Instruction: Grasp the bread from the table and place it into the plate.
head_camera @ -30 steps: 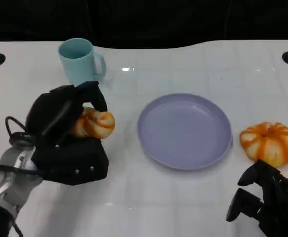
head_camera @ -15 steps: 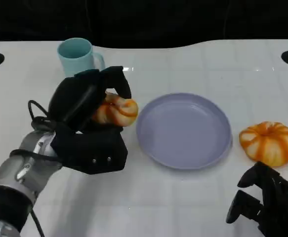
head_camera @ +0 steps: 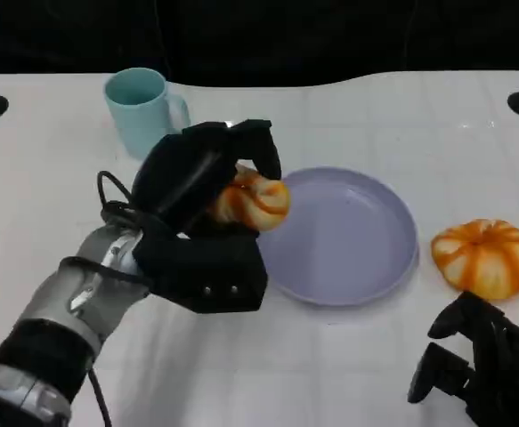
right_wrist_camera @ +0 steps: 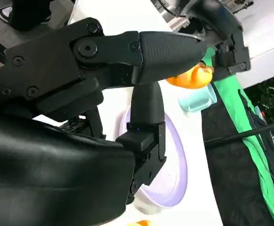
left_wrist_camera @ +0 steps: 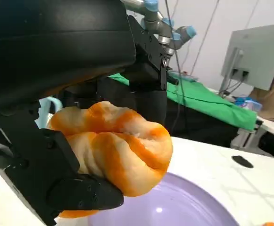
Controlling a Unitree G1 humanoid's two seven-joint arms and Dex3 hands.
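Observation:
My left hand [head_camera: 197,213] grips the bread [head_camera: 252,201], an orange-and-cream twisted roll, and holds it in the air at the left rim of the lilac plate [head_camera: 357,267]. In the left wrist view the bread [left_wrist_camera: 113,146] sits between the black fingers [left_wrist_camera: 85,195], with the plate [left_wrist_camera: 174,207] just below it. The right wrist view shows the bread [right_wrist_camera: 193,77] far off above the plate [right_wrist_camera: 172,183]. My right hand [head_camera: 477,369] rests low at the table's front right, its fingers [right_wrist_camera: 146,52] holding nothing.
A light blue mug [head_camera: 141,108] stands at the back left, close behind my left hand. A second orange-and-cream bread roll lies just right of the plate, ahead of my right hand. The table's dark far edge [head_camera: 259,78] runs across the back.
My left hand has raised the held bread a little and carried it rightward to the plate's left rim. The right hand has stayed still.

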